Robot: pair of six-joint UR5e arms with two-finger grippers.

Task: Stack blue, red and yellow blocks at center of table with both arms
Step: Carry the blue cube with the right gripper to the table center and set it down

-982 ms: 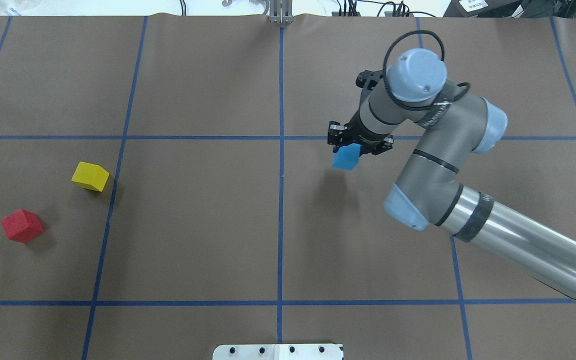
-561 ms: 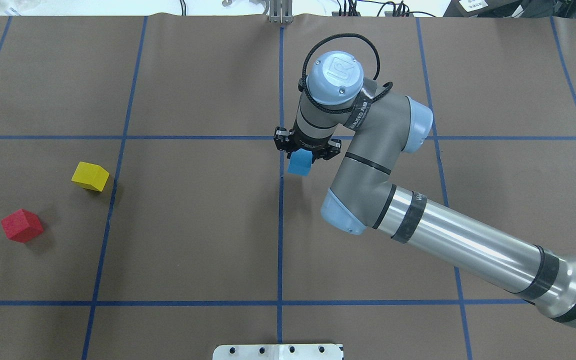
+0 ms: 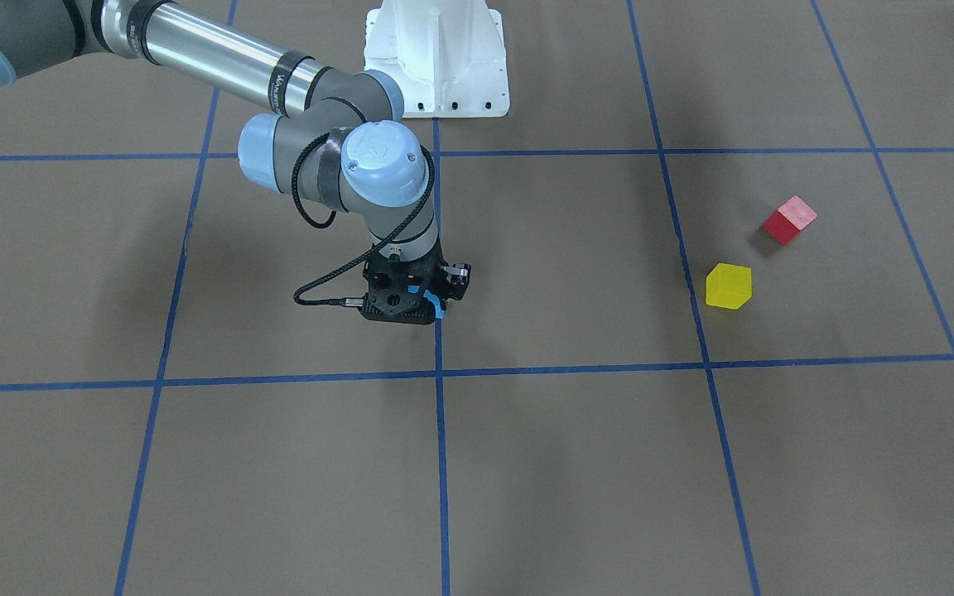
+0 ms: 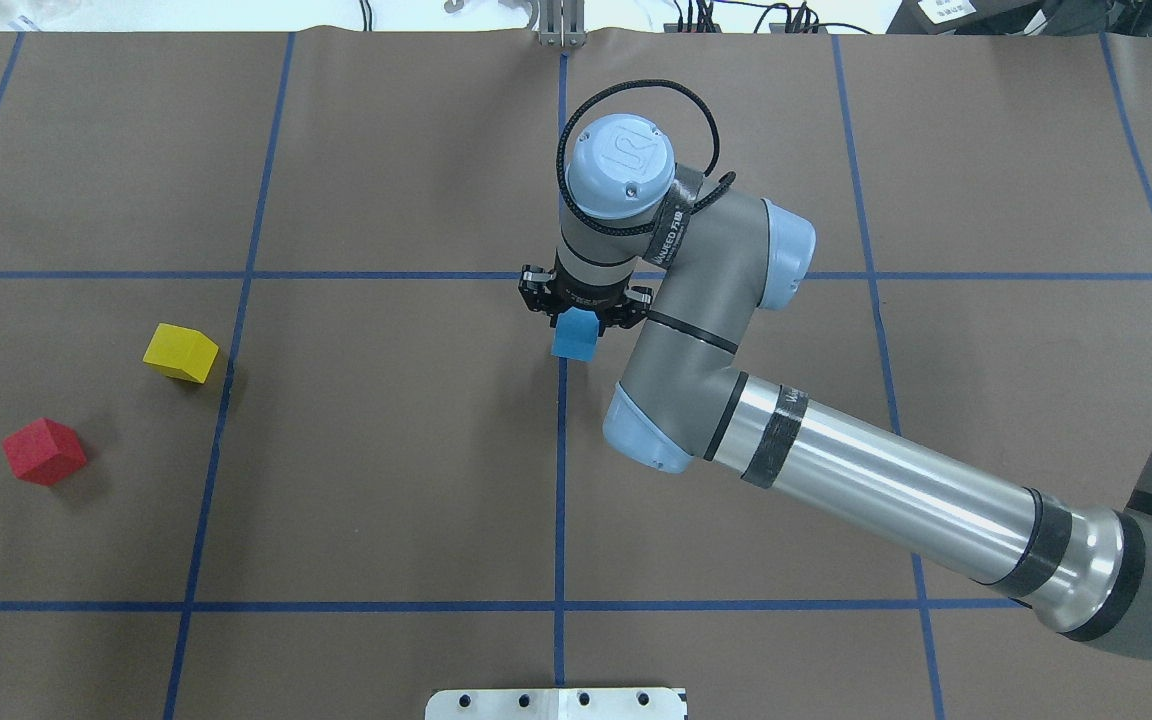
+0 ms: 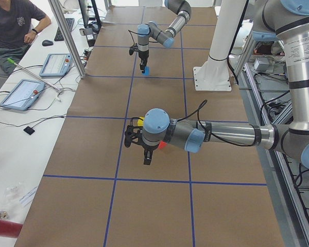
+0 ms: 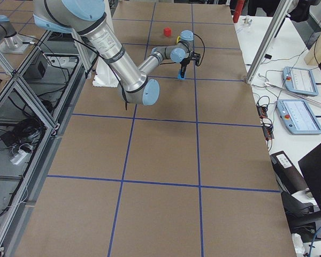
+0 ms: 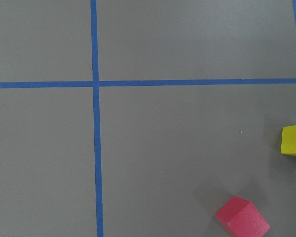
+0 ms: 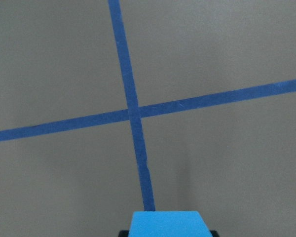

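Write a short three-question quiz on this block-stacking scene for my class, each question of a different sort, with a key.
1. True or false: the right gripper holds the blue block.
2. Multiple choice: of the red block and the yellow block, which lies nearer the centre of the table? A) red B) yellow C) equally near
3. Short answer: how many blocks lie free on the table, with no gripper on them?
Key: 1 true; 2 B; 3 two.
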